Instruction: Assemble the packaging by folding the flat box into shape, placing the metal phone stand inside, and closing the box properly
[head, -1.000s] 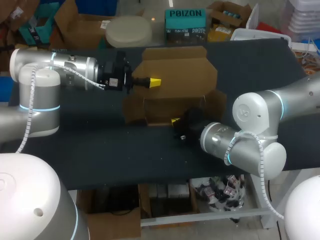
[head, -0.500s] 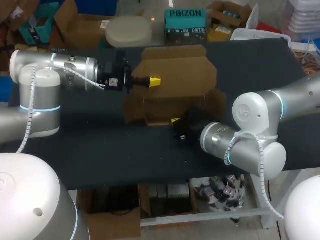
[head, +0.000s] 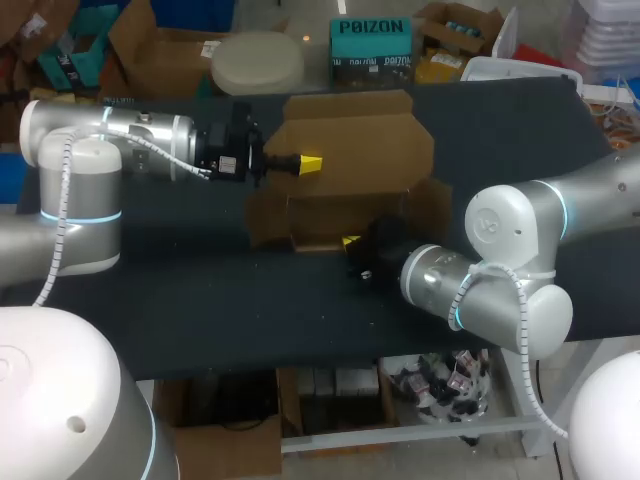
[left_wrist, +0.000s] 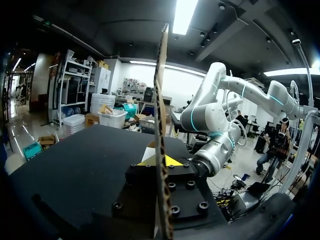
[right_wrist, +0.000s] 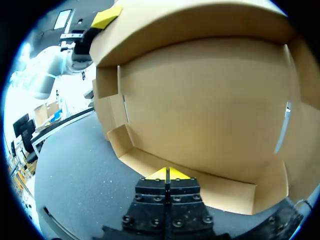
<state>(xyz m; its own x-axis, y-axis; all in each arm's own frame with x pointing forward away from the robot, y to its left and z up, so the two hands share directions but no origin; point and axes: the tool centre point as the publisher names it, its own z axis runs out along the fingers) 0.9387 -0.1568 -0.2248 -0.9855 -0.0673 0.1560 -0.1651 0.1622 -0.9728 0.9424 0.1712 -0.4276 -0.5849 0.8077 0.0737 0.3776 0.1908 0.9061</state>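
- 1 cardboard box (head: 350, 165), part-folded, mid-tabletop toward the far edge.
- 2 side flaps on that box: left flap (head: 268, 218) and right flap (head: 432, 205), one at each end.
- 2 robot arms: left arm (head: 130, 135) comes in over the tabletop's left edge, right arm (head: 520, 250) over its right edge.
- 2 grippers, one per arm: left gripper (head: 311, 163), right gripper (head: 350, 241).
- 4 yellow fingertips, 2 per gripper in the wrist views (left_wrist: 172, 161) (right_wrist: 177, 174). The head view shows only 1 per gripper.
- 1 black tabletop (head: 200, 290).
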